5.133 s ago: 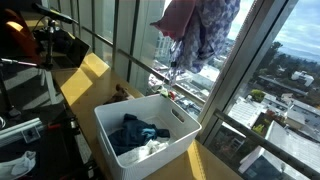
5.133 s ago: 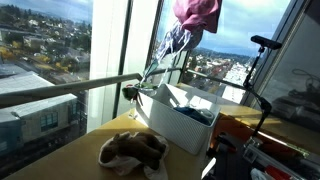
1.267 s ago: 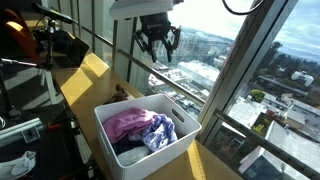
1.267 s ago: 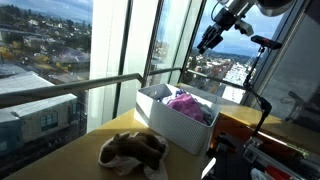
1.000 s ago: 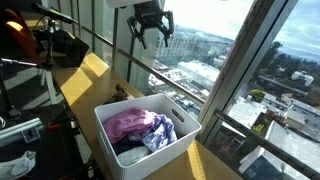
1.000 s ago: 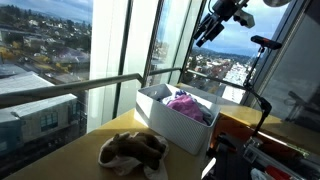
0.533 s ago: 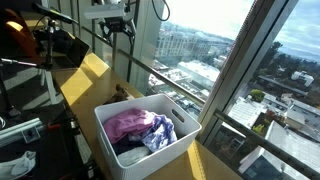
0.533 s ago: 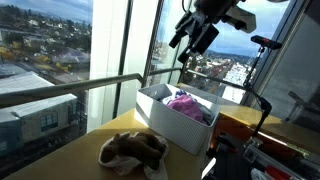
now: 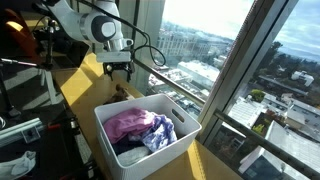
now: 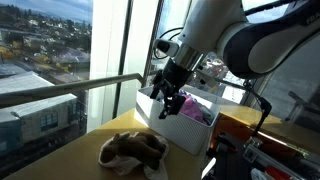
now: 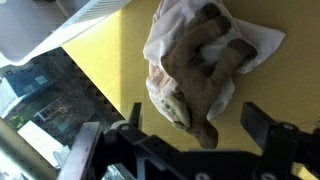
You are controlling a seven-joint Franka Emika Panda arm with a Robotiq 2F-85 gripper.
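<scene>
The gripper (image 10: 166, 104) is seen released beside the crumpled cloth (image 11: 195, 60); the white bin (image 11: 60, 25) is cut off at the wrist view's upper left.

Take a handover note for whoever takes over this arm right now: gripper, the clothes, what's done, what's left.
Gripper: open, empty, lowered beside the crumpled white cloth with the brown stuffed toy on it, not touching it.
The cloth lies on the yellow table, beside the white bin.
The bin holds a pink garment and a blue-and-white cloth.
Done: pink garment binned.
Left, probably: grasp the white cloth and put it in the bin.
</scene>
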